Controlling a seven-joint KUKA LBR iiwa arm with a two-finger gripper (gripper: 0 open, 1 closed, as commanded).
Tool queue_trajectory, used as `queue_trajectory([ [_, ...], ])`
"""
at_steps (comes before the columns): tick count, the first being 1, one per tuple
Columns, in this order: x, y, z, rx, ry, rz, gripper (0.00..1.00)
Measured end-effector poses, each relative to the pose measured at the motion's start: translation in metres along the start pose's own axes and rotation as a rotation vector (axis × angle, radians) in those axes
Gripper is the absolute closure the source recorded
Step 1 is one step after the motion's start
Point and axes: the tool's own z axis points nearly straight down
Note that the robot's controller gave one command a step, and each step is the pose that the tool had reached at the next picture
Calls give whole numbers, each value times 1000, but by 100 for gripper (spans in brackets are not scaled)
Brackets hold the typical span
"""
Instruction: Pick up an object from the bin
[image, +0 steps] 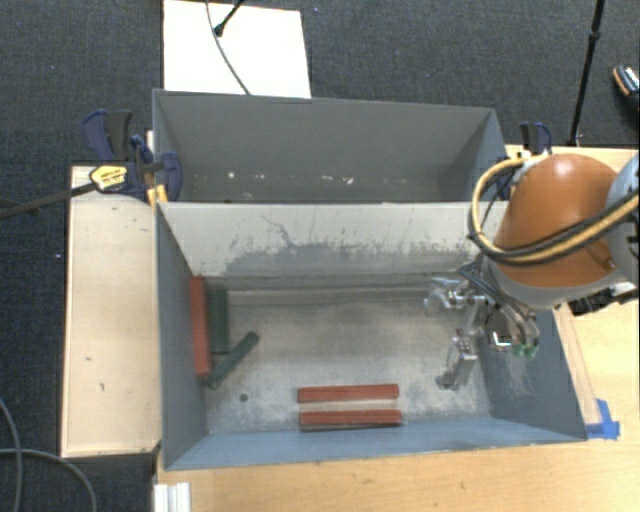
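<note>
My gripper (455, 372) hangs over the right part of the bin floor, its metal fingers pointing down close to the bare floor with nothing between them. A red-brown flat bar with a pale stripe (349, 407) lies along the front wall, some way to the gripper's left. At the left wall a second red-brown bar (199, 326) stands on edge beside a dark green angled piece (224, 345).
The arm with its orange cover and cables comes in over the bin's right rim. The bin's walls slope steeply inward, and the front wall runs just in front of the striped bar.
</note>
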Motion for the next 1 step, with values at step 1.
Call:
queue_trajectory([
  [1,2,52,127,0,-1,-198,0],
])
